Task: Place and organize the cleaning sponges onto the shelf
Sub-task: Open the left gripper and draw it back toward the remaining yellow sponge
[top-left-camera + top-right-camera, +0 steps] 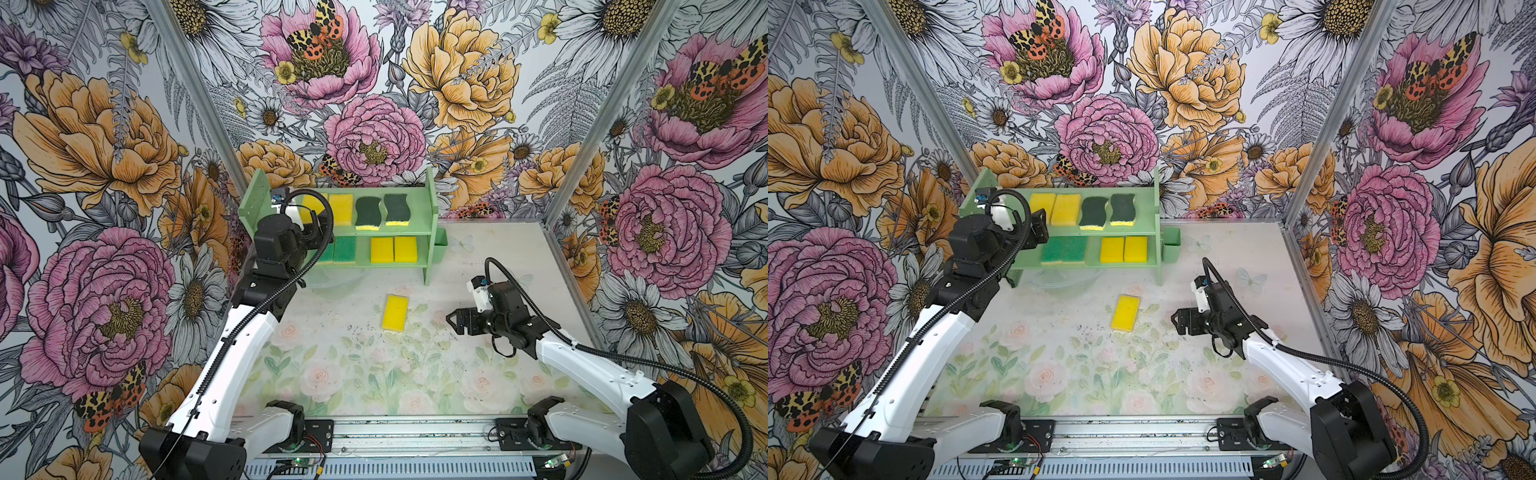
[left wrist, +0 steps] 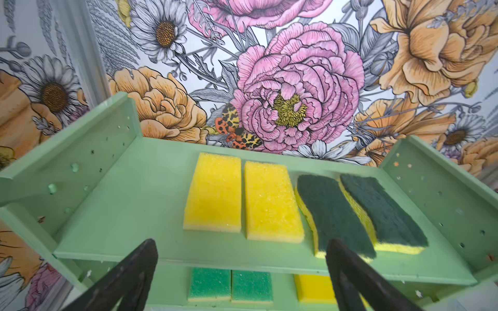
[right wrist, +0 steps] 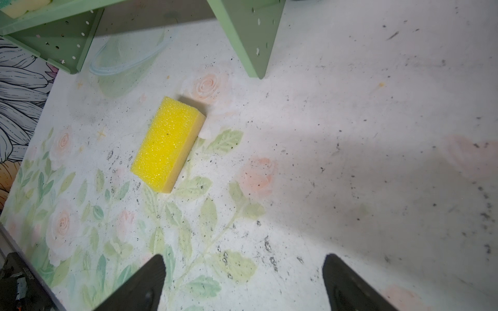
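Currently the shelf point(image 1: 431, 199) is loaded on both tiers: the upper tier carries 2 yellow sponges point(image 2: 215, 196) and 2 dark-green wavy sponges point(image 2: 334, 212) side by side, the lower tier 2 bright-green sponges point(image 2: 210, 285) beside a yellow pair point(image 1: 382, 250). 1 loose yellow sponge point(image 3: 167, 145) lies flat on the table point(image 3: 350, 134) in front of the shelf. The left gripper point(image 2: 241, 242) hovers at the upper tier's front edge, jaws spread, empty. The right gripper point(image 3: 242, 258) hangs near the loose yellow sponge, jaws spread, holding nothing.

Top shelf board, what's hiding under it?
Two bright-green sponges and two yellow sponges sit on the lower tier. The left arm covers that tier's left end, so anything there can't be seen.
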Motion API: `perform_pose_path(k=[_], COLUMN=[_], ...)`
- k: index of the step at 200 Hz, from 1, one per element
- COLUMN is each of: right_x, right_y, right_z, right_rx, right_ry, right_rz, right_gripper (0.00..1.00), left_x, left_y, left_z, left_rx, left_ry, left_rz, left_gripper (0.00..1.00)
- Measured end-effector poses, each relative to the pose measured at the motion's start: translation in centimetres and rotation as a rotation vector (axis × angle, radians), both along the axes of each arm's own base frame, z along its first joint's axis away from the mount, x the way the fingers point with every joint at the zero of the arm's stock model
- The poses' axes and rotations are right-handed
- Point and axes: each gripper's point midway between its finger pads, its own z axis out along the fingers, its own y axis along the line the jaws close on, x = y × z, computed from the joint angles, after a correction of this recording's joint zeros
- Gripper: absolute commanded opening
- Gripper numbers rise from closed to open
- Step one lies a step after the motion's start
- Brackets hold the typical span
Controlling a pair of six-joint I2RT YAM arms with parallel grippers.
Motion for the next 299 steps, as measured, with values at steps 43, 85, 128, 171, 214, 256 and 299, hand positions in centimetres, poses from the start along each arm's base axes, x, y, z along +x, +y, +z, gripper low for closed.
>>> perform_pose_path(k=[43,85,128,171,214,256,299], right_x=[-0.1,-0.2,-0.2,-0.2,-0.1,-0.1,0.0], right_y=[0.2,0.3,0.3,0.3,0.2,0.2,0.0], right_z=[0.1,0.1,0.1,0.1,0.1,0.1,0.1], right_rx=[0.011,0.018,0.024,0.028,0.028,0.028,0.028], right_ry=[0.004,0.007,0.010,0.011,0.011,0.011,0.011], right_rz=[0.011,0.016,0.016,0.019,0.012,0.012,0.006], right_gripper=[0.93,0.94,0.94,0.94,0.94,0.94,0.94], left_x=[-1.6,-4.6,-8.0,-10.3,-11.1,-11.1,-11.1], left_y=[-5.8,-10.6,-13.8,-16.4,-18.1,-19.0,-20.4], left_z=[-7.4,-17.6,-26.1,-27.3,-27.3,-30.2,-31.9], left_rx=[0.009,0.038,0.045,0.017,-0.016,0.017,0.045], left_ry=[0.151,0.347,0.465,0.405,0.304,0.319,0.324], left_rz=[-0.149,-0.252,-0.320,-0.357,-0.378,-0.374,-0.379], left_gripper=[0.99,0.99,0.99,0.99,0.99,0.99,0.99])
